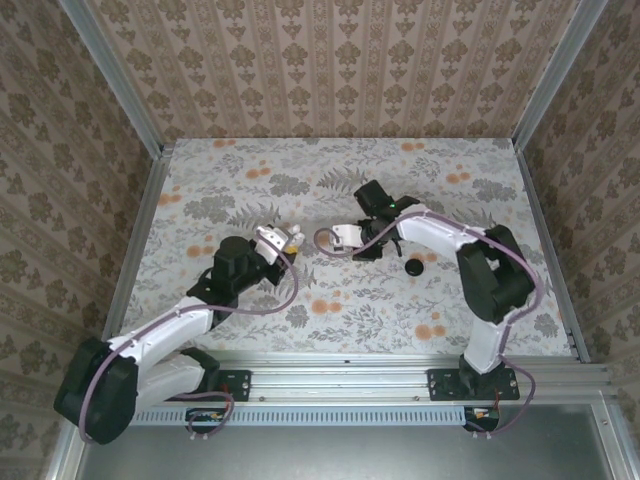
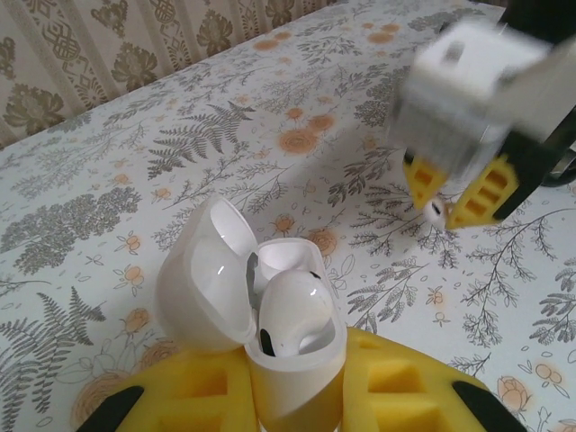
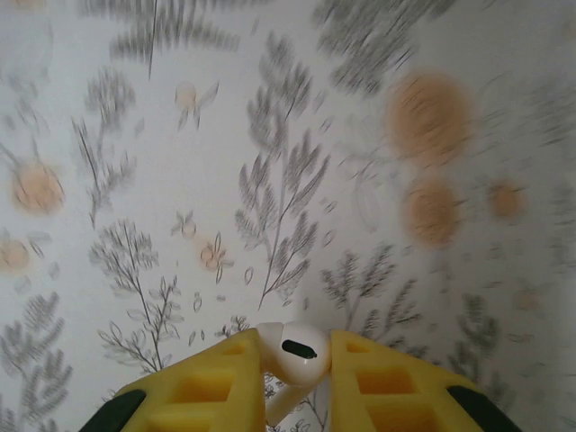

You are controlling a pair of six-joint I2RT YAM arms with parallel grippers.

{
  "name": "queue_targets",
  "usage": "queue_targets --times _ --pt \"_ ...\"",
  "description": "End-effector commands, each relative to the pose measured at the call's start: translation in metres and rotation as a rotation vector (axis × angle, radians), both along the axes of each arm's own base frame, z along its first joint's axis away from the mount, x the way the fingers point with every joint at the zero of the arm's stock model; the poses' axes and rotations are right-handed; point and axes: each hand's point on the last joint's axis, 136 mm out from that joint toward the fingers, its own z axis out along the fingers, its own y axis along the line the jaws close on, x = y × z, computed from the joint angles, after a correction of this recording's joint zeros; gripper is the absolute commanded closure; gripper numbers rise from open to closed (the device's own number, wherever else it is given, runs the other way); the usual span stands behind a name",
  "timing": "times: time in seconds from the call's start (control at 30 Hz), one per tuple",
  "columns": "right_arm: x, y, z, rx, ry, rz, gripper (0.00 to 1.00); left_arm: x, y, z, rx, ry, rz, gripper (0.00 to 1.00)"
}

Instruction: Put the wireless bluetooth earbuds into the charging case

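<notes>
Left wrist view, lower centre: the open white charging case (image 2: 209, 274), one earbud (image 2: 295, 306) seated inside, sits clamped in the left end effector (image 2: 297, 382). Right end effector (image 3: 295, 362), bottom centre of its own view, pinches a second earbud (image 3: 301, 346) over the floral worktop (image 3: 270, 135).

Table (image 1: 230, 165) with a pale floral-print surface, filling the middle of the top view. One small dark round object (image 1: 413, 267) lies on it, right of centre.
</notes>
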Motion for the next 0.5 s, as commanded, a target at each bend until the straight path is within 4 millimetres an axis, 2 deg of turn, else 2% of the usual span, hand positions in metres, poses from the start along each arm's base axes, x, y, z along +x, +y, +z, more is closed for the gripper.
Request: queue_targets --times 0.0,0.23,0.47 --pt "0.001 0.024 0.054 0.262 -0.022 -0.107 0.8 0.006 -0.009 0.015 -0.098 -0.035 -0.01 0.82" --pt "-0.005 0.037 0.132 0.67 -0.028 -0.26 0.8 0.012 -0.024 0.03 -0.168 -0.098 -0.053 0.82" --pt "-0.007 0.042 0.18 0.977 0.012 -0.342 0.79 0.007 -0.043 0.05 -0.243 -0.172 -0.13 0.83"
